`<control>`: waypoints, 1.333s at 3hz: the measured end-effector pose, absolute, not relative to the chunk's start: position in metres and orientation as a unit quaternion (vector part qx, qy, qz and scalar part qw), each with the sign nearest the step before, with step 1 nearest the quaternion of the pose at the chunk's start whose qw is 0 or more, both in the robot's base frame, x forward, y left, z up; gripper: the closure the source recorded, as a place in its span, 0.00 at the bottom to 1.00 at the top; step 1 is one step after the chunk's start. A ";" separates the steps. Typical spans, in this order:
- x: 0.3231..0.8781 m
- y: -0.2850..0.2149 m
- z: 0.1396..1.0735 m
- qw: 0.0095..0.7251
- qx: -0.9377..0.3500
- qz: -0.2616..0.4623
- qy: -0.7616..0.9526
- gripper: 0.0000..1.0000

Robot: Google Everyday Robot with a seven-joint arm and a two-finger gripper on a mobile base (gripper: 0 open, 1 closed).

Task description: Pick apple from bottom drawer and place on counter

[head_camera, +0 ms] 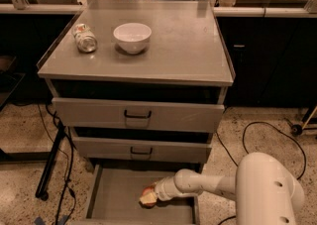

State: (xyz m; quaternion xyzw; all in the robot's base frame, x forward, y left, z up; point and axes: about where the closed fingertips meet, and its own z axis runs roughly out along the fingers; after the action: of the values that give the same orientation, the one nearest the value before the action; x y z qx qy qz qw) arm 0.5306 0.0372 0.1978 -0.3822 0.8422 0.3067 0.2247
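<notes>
Camera view: gripper down in the flat grey bottom drawer, round red-orange apple right at its tip, grip impossible to tell, glossy white bowl up on the counter.

— How many on the desk?
— One bowl, one can.
— Below?
— Three drawers. One apple and one hand, together in the bottom drawer.

Your single camera looks down from high in front of the drawer cabinet, facing its drawer fronts from nearby: counter up top, bottom drawer at the lower edge, gripper inside it against the apple
</notes>
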 end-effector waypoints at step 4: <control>0.484 -0.001 0.293 0.239 -0.377 0.277 0.851 1.00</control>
State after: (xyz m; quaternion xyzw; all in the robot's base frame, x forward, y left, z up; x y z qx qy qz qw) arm 0.4837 -0.0014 0.2932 -0.3768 0.8511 0.2770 0.2386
